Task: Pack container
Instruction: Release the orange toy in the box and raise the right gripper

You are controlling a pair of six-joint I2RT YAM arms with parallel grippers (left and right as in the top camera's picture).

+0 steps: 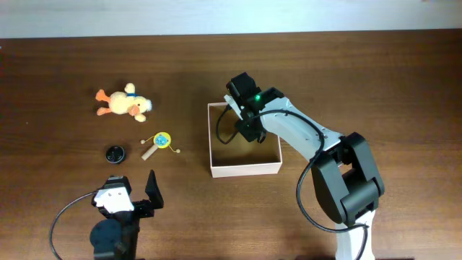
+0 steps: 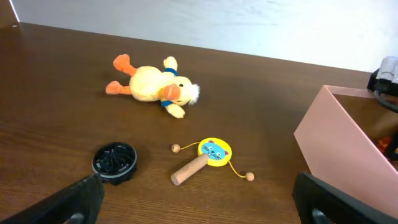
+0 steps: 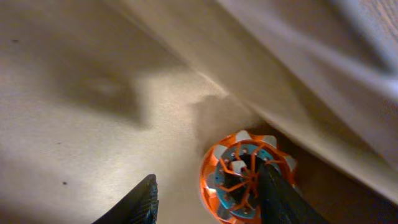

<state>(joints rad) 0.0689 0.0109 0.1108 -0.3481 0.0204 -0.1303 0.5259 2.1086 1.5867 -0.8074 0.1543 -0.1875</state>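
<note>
right fingers (image 3: 142, 202) parted low inside container (image 3: 74, 130), orange disc (image 3: 231, 177) loose between them, apparently set down for packing; left fingers (image 2: 74, 199) spread, empty.

The overhead camera looks straight down on the whole table (image 1: 58, 72) from well above, the table's near edge at the bottom of its view. The left wrist camera sits low over the near left part of the table and faces the far edge, sharing with the overhead view the plush duck (image 2: 155, 84), the black cap (image 2: 114, 162), the rattle drum (image 2: 211, 155) and the left wall of the container (image 2: 336, 143). The right wrist camera hangs very close inside the container, aimed down at its tan floor and one wall, ground the overhead view also covers.
</note>
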